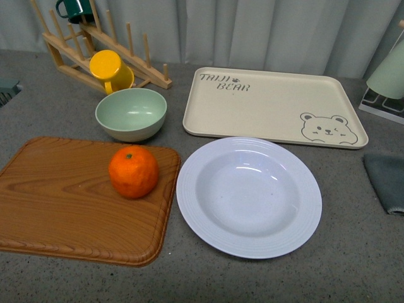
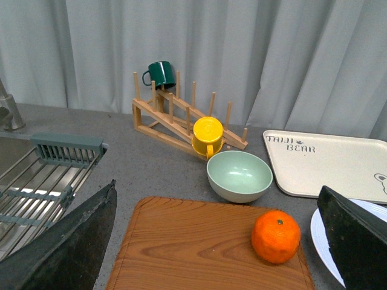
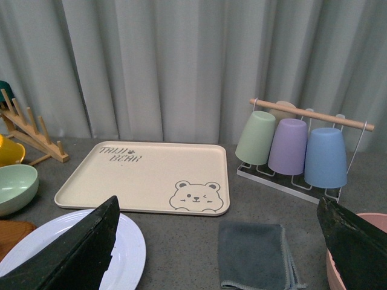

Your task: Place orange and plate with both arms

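The orange (image 1: 133,171) sits on the right part of a wooden board (image 1: 57,202); the left wrist view shows the orange (image 2: 276,236) too. To its right the white plate (image 1: 249,196) lies empty on the grey counter, its edge visible as plate (image 2: 319,238) and plate (image 3: 130,257). Neither arm shows in the front view. My left gripper (image 2: 221,241) hangs open above the board, the orange near its right finger. My right gripper (image 3: 221,248) is open above a grey cloth (image 3: 254,255), beside the plate.
A pale green bowl (image 1: 131,113) and a cream bear tray (image 1: 271,106) lie behind. A wooden rack (image 1: 101,47) holds a yellow mug (image 1: 111,71) and a green mug (image 2: 161,74). A sink rack (image 2: 42,181) is far left. Cup stand (image 3: 296,145) and pink bowl (image 3: 331,272) are at right.
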Available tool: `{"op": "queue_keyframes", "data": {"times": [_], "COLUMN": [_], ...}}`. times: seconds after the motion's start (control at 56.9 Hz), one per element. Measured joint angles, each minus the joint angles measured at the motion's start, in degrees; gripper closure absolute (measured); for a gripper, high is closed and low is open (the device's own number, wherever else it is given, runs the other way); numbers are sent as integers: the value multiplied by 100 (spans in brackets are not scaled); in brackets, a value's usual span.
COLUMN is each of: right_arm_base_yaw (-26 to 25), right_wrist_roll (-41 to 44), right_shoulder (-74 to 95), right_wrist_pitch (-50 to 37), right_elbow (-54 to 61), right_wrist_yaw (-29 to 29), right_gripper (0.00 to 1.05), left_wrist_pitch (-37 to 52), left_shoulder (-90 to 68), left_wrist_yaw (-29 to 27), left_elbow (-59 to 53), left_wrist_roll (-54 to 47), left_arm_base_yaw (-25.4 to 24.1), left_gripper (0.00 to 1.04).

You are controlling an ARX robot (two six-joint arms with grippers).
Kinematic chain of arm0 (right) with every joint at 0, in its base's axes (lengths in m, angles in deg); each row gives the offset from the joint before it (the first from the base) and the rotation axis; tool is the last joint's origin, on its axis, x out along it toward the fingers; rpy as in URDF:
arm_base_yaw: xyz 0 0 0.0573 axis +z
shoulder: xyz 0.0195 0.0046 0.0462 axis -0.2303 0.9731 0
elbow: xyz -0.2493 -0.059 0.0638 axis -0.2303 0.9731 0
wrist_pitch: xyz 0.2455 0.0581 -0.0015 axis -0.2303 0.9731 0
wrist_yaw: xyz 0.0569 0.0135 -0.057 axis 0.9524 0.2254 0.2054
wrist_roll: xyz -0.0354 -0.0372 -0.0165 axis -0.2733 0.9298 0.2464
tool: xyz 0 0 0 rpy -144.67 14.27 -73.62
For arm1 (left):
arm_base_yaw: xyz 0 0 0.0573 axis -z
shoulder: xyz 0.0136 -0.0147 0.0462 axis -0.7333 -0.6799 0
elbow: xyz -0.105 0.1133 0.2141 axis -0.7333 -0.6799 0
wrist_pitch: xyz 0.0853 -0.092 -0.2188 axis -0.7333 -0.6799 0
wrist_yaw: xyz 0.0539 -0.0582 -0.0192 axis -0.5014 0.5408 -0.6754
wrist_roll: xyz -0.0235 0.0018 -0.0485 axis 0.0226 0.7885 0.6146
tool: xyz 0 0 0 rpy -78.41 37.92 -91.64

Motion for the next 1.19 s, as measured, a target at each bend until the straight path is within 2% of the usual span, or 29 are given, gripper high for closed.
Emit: {"op": "queue_keyframes", "data": {"times": [1.194], "right_arm_base_yaw": [0], "right_wrist_roll": [0], "right_shoulder": [-2], "right_wrist_pitch": [0], "right_elbow": [0], "right_wrist_yaw": [0], "right_gripper": [9], "left_wrist_pitch": [0], "left_shoulder": [0], "left_wrist_yaw": [2], "left_elbow": [0], "left_wrist_roll": [0], "left_arm_base_yaw": [0], "left_gripper": [6]}}
